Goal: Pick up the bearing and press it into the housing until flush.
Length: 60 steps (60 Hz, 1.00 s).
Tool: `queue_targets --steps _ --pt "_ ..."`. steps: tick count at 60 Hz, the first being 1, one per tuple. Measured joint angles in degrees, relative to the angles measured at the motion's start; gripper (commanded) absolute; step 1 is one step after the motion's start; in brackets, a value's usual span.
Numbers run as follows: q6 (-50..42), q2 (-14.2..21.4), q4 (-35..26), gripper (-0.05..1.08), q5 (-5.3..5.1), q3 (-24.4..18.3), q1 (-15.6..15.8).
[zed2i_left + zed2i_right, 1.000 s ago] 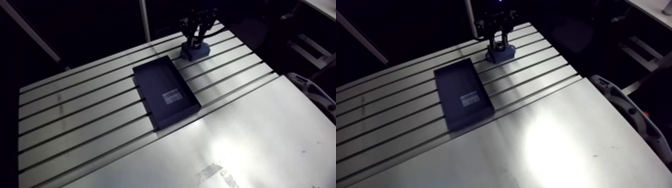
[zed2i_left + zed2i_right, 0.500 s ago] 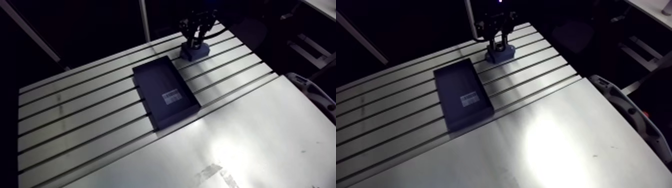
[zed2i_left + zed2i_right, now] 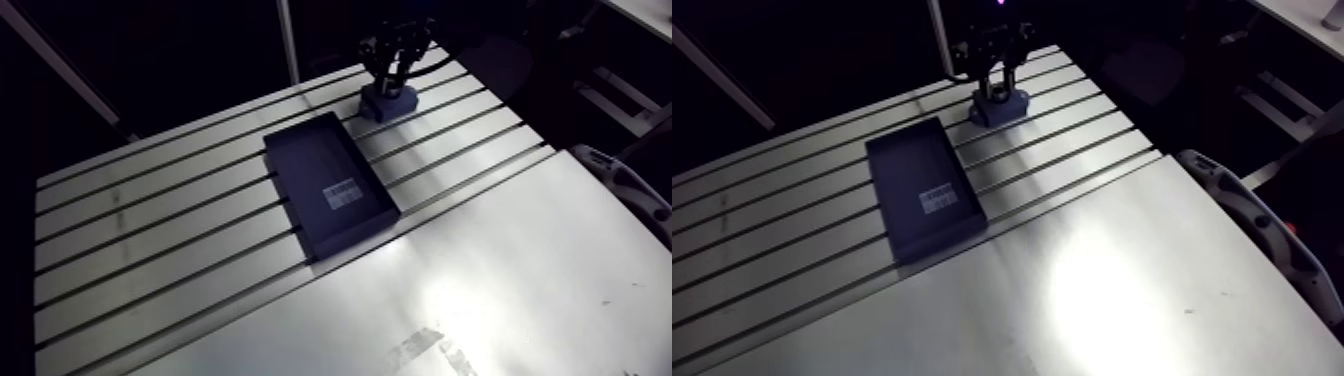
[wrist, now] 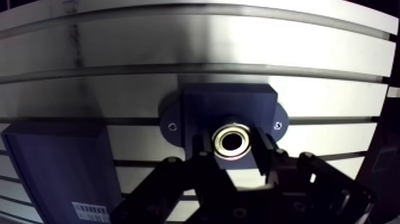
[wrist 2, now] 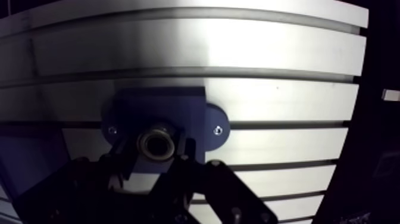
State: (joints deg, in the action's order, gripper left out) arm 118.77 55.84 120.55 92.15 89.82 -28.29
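The dark blue housing (image 4: 229,102) with two screwed ears stands on the slotted table, at its far edge in the arm view (image 3: 388,100). A shiny metal ring, the bearing (image 4: 233,143), sits over the housing's bore. My gripper (image 4: 233,152) stands right above the housing, and its two dark fingers (image 4: 204,154) flank the bearing closely on both sides and press against it. How deep the bearing sits in the bore is hidden by the fingers. In the arm view the gripper (image 3: 396,62) is small and dark above the housing.
A shallow dark blue tray (image 3: 330,190) with a white barcode label lies on the slotted table (image 3: 150,230) beside the housing, towards the table's middle. A smooth plate (image 3: 500,300) covers the near part of the table.
The arm view has shifted very slightly. The gripper stays over the housing with the bearing; no clear move of the things shows.
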Motion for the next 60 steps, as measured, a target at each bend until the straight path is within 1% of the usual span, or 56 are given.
queue_targets --steps 60 --pt "0.05 -0.14 0.03 1.08 0.0 0.28 -0.02"
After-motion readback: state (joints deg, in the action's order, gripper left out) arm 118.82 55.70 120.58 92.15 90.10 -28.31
